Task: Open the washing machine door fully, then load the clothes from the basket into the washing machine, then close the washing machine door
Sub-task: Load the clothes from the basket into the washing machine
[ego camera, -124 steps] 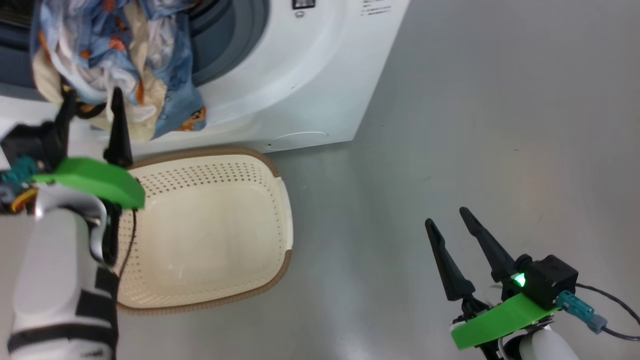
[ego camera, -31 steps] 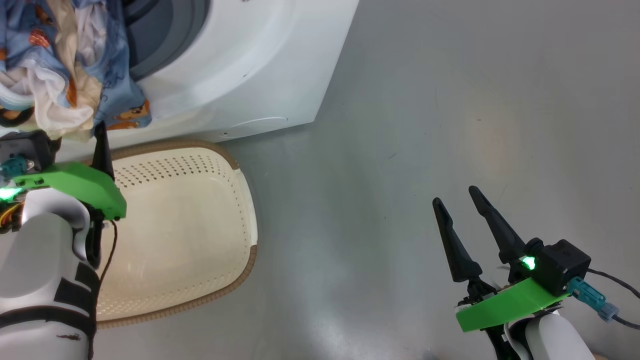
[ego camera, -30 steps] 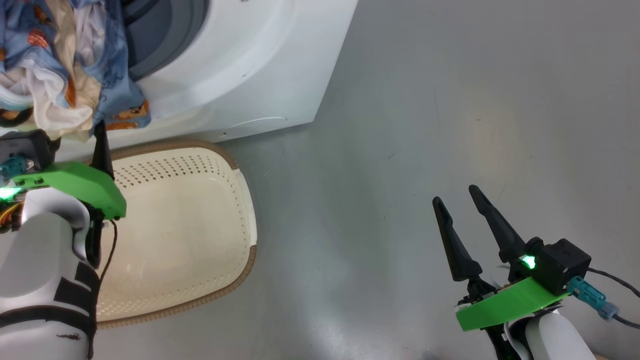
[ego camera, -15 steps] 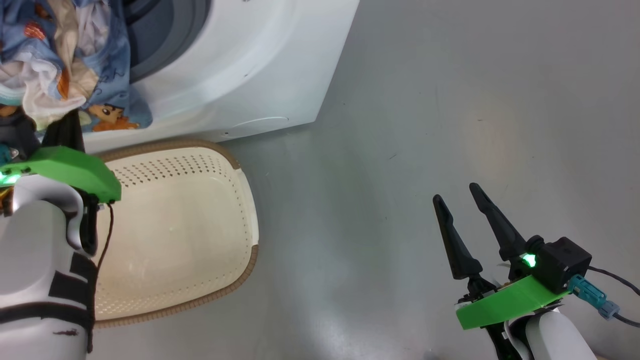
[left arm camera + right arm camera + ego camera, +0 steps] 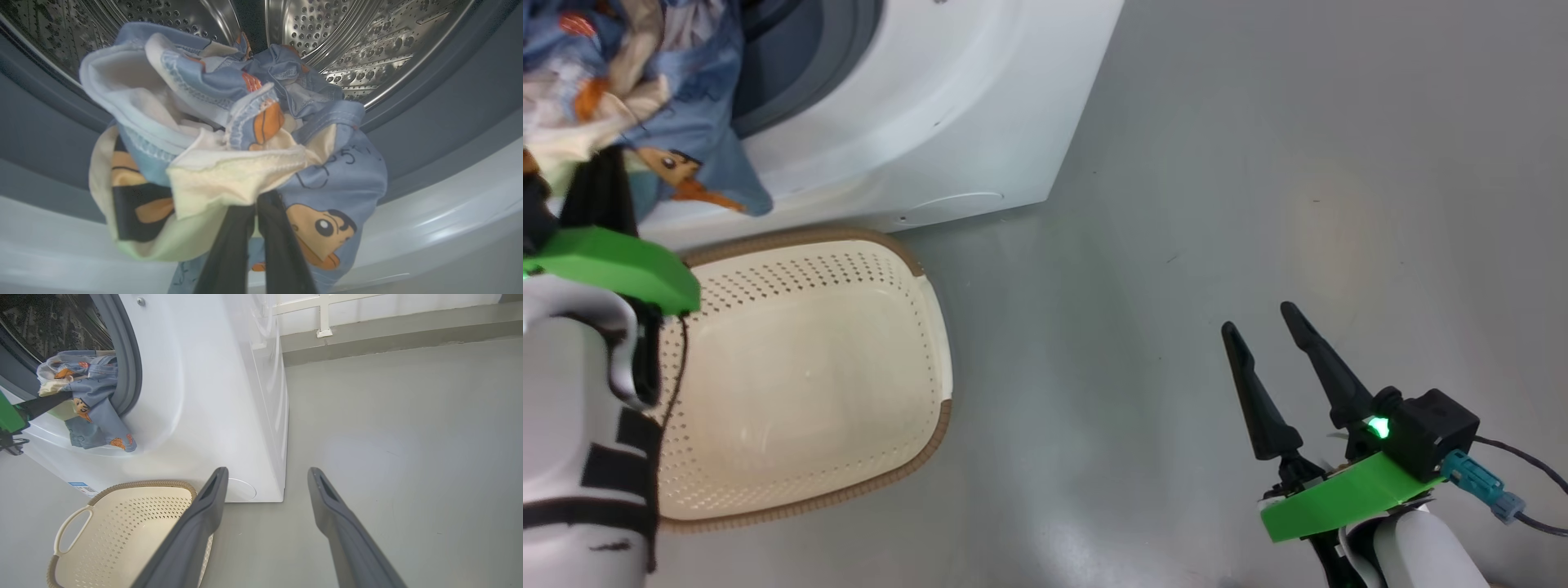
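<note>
My left gripper [image 5: 595,171] is shut on the clothes [image 5: 645,90], a bundle of light blue fabric with orange cartoon faces. In the left wrist view the fingers [image 5: 229,249] meet under the clothes [image 5: 229,134], which hang at the mouth of the steel drum [image 5: 347,36], over the grey gasket [image 5: 429,106]. A fold droops down the white front of the washing machine [image 5: 947,98]. The basket [image 5: 935,429] stands empty on the floor below it. My right gripper [image 5: 1258,318] is open, low at the right, holding nothing. The washing machine door is out of view.
Grey floor [image 5: 1217,163] spreads to the right of the washer. In the right wrist view the washer's side [image 5: 265,396] stands near a back wall with a white frame [image 5: 325,318]. A cable [image 5: 1527,510] trails from my right wrist.
My left gripper has closed on the clothes and moved down a little, with fabric still hanging over the washer's front. The head camera has shifted slightly. The right arm has stayed still.
</note>
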Controlling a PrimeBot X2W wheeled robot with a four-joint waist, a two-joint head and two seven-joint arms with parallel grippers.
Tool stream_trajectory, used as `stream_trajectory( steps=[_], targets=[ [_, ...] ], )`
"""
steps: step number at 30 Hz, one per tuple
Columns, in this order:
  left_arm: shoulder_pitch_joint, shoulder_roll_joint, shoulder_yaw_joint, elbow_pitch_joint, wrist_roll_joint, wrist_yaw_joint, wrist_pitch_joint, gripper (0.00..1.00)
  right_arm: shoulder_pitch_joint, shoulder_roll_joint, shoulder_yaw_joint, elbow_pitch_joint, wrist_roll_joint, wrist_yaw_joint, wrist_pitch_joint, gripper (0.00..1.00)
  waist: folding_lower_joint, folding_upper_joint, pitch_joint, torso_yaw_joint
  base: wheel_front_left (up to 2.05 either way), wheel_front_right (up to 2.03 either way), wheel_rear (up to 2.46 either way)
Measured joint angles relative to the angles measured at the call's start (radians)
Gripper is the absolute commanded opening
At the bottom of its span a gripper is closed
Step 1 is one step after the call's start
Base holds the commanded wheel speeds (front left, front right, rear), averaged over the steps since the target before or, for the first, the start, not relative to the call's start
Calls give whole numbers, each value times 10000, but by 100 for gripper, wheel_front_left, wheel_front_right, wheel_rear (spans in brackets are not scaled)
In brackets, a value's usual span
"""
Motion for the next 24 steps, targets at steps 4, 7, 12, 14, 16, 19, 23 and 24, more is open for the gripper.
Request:
stream_trajectory(
  steps=[4, 7, 12, 14, 16, 19, 23, 24],
  targets=[
    [-512, 347, -33, 299, 148, 84, 12, 0, -10, 19, 184, 58, 15, 0, 0, 100, 0, 0, -4, -165, 0, 0, 0],
    [-1006, 654, -92, 600, 267, 84, 105, 0, -12, 67, 245, 96, 31, 2, 0, 100, 0, 0, -8, -347, 0, 0, 0],
    [-1889, 986, -391, 1227, 654, 84, 284, 0, -9, 140, 372, 176, 104, 0, 0, 100, 0, 0, -1, -674, 0, 0, 0],
    [-2208, 1097, -510, 1499, 771, 84, 368, 0, -10, 176, 506, 199, 119, 0, 0, 100, 0, 0, 7, -821, 0, 0, 0],
    [-2529, 1200, -602, 1818, 832, 86, 464, 0, -8, 244, 593, 232, 153, 0, 0, 100, 0, 0, 18, -977, 0, 0, 0],
    [-3015, 1419, -771, 2291, 1060, 86, 625, 0, -4, 307, 709, 263, 186, 0, 0, 100, 0, 0, 56, -1213, 0, 0, 0],
    [-3982, 1883, -955, 2907, 1229, -12, 677, 0, 81, 353, 872, 267, 186, 0, 0, 100, 0, 0, 182, -1611, 0, 0, 0],
    [-4190, 1935, -991, 3001, 1279, -25, 673, 0, 156, 353, 872, 267, 186, 0, 0, 100, 0, 0, 226, -1676, 0, 0, 0]
  ],
)
